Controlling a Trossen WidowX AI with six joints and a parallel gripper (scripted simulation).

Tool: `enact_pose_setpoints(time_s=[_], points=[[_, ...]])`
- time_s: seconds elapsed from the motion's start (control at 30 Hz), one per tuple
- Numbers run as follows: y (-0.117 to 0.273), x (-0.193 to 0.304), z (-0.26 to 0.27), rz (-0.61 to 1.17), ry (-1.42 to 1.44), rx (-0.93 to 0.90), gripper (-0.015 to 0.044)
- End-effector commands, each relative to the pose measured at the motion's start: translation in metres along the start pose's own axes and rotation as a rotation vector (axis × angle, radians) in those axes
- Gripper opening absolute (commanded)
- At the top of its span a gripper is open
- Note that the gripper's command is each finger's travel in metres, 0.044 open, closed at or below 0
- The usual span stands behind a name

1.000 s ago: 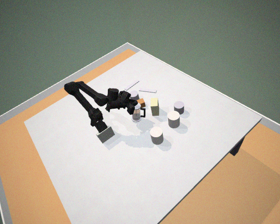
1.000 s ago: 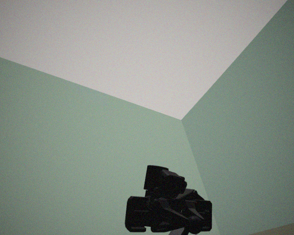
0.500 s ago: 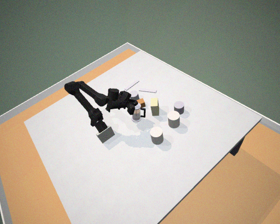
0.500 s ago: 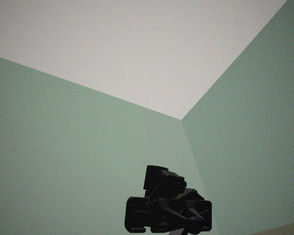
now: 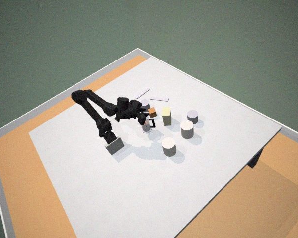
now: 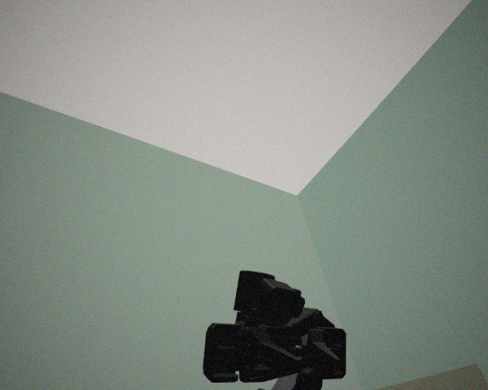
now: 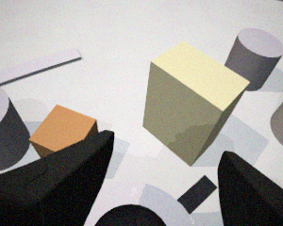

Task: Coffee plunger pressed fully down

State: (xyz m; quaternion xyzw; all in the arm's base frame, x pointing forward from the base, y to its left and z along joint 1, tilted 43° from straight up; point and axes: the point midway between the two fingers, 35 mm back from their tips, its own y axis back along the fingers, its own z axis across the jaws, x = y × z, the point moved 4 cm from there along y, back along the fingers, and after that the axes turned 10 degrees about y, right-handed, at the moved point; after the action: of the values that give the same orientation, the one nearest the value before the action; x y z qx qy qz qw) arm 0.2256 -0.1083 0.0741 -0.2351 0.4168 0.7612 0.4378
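The coffee press (image 5: 146, 127) (image 7: 197, 194) stands upright on the table, a clear glass body with a black handle (image 5: 153, 123). My gripper (image 5: 145, 112) (image 6: 319, 359) (image 7: 167, 151) is open over the press, its fingers spread wider than the knob. The round black plunger knob (image 7: 131, 217) (image 6: 310, 379) shows at the bottom of the wrist view, nearer the left finger and not gripped. The pale lid (image 7: 166, 201) shows beyond it. The gripper hides the press's top in the top view, so I cannot tell how far down the plunger is.
An orange cube (image 5: 152, 112) (image 7: 63, 128) and a tall yellow block (image 5: 167, 116) (image 7: 184, 104) stand close beyond the press. A grey cylinder (image 5: 145, 103) (image 7: 5, 137) is behind the cube. More cylinders (image 5: 186, 130) (image 5: 169, 147) (image 5: 192, 117) stand to the right. Two thin strips (image 5: 142, 93) (image 5: 159, 99) lie behind.
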Motion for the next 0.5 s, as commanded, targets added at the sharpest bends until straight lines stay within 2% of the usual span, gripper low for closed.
enact_pose_setpoints(time_s=[0.0,0.17,0.33,0.47], points=[[0.000,0.000,-0.001,0.001,0.002,0.006,0.0323],[0.000,0.000,-0.001,0.001,0.002,0.006,0.0440],[0.005,-0.006,-0.003,0.008,0.003,0.008,0.0440],[0.025,-0.025,-0.008,0.023,0.002,0.008,0.0440]])
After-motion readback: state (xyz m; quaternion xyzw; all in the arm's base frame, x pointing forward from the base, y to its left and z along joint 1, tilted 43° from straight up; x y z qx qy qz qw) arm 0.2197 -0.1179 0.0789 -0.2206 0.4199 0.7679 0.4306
